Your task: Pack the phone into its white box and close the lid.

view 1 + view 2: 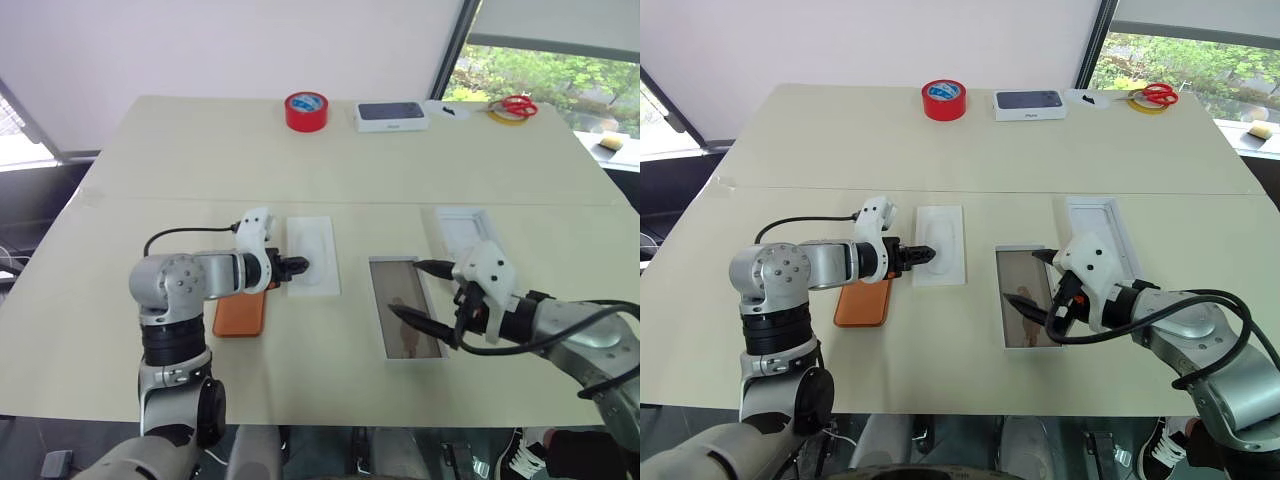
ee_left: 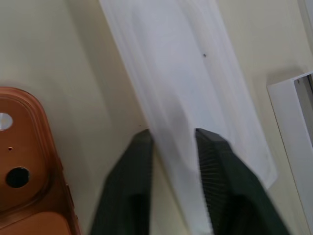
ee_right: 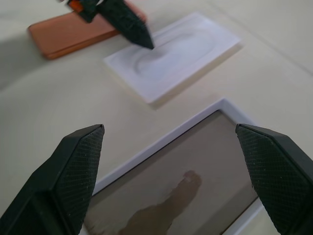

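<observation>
The orange phone [image 1: 238, 315] lies flat on the table, back up, its lenses showing in the left wrist view [image 2: 17, 176]. Just right of it lies a flat white card with an oval recess [image 1: 318, 245]. My left gripper [image 1: 297, 267] is closing on that card's near-left edge, one finger [image 2: 132, 186] on each side. The white box [image 1: 374, 300], brownish and glossy inside, sits open at centre right. My right gripper [image 1: 407, 288] hangs open just above it with nothing between its fingers [image 3: 73, 166]. The lid [image 1: 462, 228] lies behind the box, partly hidden by the right hand.
At the table's far edge stand a red tape roll [image 1: 306, 110], a white box with a dark phone picture [image 1: 391, 116], and red scissors on a yellow ring [image 1: 515, 105]. A seam crosses the table behind the card and lid.
</observation>
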Motion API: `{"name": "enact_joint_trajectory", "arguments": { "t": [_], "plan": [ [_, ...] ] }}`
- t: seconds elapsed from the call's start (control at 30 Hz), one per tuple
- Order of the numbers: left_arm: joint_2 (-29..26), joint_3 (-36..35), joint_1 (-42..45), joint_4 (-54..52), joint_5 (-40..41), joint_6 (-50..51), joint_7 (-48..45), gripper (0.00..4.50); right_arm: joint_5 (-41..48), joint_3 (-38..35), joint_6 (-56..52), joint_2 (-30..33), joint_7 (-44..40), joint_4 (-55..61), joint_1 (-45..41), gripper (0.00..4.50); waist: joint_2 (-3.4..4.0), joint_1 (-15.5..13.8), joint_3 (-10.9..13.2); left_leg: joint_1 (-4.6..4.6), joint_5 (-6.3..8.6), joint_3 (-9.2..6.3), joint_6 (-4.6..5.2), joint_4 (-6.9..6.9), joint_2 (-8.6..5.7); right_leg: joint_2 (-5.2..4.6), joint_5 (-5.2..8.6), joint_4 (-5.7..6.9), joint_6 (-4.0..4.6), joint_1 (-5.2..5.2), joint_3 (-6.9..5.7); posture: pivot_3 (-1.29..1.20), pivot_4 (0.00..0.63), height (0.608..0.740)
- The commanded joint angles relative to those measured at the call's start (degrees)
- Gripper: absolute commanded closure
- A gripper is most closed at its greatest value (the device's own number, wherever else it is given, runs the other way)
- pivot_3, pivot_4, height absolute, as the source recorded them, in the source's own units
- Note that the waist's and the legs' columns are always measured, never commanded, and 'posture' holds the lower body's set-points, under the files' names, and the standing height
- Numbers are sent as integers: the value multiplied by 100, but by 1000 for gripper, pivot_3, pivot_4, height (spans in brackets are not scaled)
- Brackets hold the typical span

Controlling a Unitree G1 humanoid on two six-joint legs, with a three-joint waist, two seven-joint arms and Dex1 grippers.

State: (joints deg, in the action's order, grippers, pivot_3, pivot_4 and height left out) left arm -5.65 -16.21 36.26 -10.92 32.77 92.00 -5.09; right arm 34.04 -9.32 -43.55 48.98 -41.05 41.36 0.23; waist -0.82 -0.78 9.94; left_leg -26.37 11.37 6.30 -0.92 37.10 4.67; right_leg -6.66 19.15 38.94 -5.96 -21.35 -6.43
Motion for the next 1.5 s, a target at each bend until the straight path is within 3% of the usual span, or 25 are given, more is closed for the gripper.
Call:
{"name": "enact_joint_trajectory", "arguments": {
  "t": [0.03,0.4,0.5,0.73,0.9,1.1,1.4,1.5],
  "plan": [
    [95,-239,79,-138,-84,46,2,4463,6,2,120,163,-185,187,-34,0,0,2,0,0,0,0,0,0,0,0,0,0,0,0,0,0,150,730],
    [521,-1146,315,35,69,50,-115,4463,-847,971,341,1186,-763,422,437,0,-6,-2,0,-1,0,-2,0,3,0,0,0,-1,0,2,-1,0,150,730],
    [573,-1297,351,40,163,50,-121,4500,-1321,1348,529,1383,-786,262,523,760,-7,-1,0,0,0,-3,-1,2,0,0,0,-1,0,1,-1,0,150,730],
    [552,-1582,503,83,210,50,-140,4500,-2102,1854,947,1365,-781,-7,326,4391,-9,1,1,0,-12,-3,-20,2,0,0,0,-1,0,1,-1,0,150,730],
    [442,-1946,737,153,187,50,-148,4500,-2235,2033,1059,1156,-863,-39,-3,4456,-12,2,3,0,-14,-3,-23,2,0,0,0,-1,0,1,-2,0,150,730],
    [166,-2549,1135,465,66,29,-91,4500,-2749,2846,1265,487,-930,-410,-1004,4456,-23,12,7,0,-17,-4,-28,1,3,4,0,1,0,-3,-4,0,150,730],
    [32,-2639,1151,273,406,50,-165,4500,-3082,3503,1266,-353,-1163,-1235,-1996,4456,-30,0,11,-1,-22,-2,-37,2,2,1,0,0,0,1,-6,0,150,730],
    [84,-2545,1037,160,696,50,-158,4500,-2921,3207,1100,-458,-1106,-1190,-1965,3551,-30,9,11,-1,-23,-2,-39,2,2,1,0,1,0,1,-5,0,150,730]
  ]
}}
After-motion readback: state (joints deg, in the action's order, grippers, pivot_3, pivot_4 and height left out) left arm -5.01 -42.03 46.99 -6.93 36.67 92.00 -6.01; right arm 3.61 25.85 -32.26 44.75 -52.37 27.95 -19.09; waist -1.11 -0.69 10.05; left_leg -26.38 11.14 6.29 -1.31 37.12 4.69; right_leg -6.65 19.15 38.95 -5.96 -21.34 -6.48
